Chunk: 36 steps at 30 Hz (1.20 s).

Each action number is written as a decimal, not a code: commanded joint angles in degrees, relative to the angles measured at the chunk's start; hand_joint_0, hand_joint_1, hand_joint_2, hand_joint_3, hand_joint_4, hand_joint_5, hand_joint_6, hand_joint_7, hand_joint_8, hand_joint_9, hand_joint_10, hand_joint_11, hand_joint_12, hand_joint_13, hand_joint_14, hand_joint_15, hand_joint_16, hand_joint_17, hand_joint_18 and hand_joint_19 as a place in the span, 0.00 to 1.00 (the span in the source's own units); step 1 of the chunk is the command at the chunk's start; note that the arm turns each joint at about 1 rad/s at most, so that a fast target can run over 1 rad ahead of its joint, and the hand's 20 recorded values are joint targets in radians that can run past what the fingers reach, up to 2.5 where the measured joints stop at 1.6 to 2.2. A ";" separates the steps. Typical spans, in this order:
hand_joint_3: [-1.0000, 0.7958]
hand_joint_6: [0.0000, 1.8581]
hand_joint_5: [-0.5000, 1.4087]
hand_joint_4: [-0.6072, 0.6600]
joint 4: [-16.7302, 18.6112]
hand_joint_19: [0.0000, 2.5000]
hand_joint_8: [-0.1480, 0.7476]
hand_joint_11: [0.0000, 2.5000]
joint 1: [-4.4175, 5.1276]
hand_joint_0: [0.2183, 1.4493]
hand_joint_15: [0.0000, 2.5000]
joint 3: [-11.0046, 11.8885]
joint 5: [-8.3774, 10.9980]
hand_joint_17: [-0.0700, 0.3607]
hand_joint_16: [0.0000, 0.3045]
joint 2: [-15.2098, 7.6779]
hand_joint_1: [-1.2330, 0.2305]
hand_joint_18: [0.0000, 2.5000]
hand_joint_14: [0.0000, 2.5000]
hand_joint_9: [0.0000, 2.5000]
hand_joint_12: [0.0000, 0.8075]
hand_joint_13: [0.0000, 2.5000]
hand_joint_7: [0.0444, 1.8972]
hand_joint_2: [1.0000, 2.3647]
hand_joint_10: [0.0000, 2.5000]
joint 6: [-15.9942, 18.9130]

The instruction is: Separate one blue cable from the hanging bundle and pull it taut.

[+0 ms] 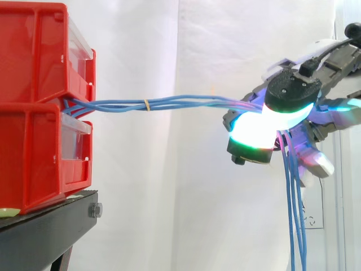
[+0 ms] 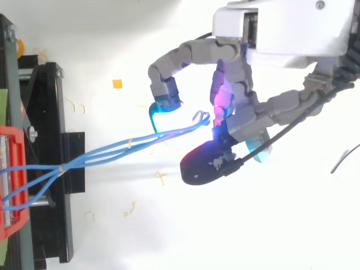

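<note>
Several at once, apparently, clamped in the curled fingers [image 2: 166, 93], not a single strand. Closed round the blue cables [image 1: 186, 101] at the bend over the glowing pads of the hand [image 2: 247, 121]. Stretched from there almost level across to the red bins [image 1: 34, 56] on the black stand [image 1: 45, 231], entering between the upper bin and the lower. Bound part-way along by a yellow band [image 1: 146, 104]. Draped below the hand as loose tails [image 1: 293, 203], straight down past the bottom of the side view.

Taut by the look of it, but as a bundle; singling one out judged not yet done.

Risks from here:
- **Pulling further with every strand held:** could drag the bins forward on the stand or tug the cables out of them.
- **Easing the grip to pick one:** could let the whole lot slip and swing back toward the bins, with no other support visible at that end.
- **Drawing one strand alone:** likely to catch at the band and haul its neighbours along.
</note>
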 commanded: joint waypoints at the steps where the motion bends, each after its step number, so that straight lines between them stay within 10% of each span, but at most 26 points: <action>1: 0.43 0.27 0.33 0.53 -1.15 0.24 0.28 0.09 0.05 0.42 0.16 0.94 0.13 0.41 0.16 0.01 0.28 0.35 0.01 0.73 0.29 0.49 0.65 0.01 0.00 0.06; 27: 0.42 0.27 0.33 0.52 -2.30 0.24 0.28 0.09 0.23 0.42 0.16 1.20 -0.39 0.41 0.16 0.01 0.29 0.35 0.01 0.73 0.29 0.49 0.65 0.01 0.00 6.47; 36: 0.29 0.27 0.33 0.55 -2.38 0.24 0.28 0.09 0.32 0.30 0.16 1.11 -0.66 0.43 0.17 -0.07 0.33 0.36 0.01 0.73 0.30 0.50 0.66 0.00 0.00 7.18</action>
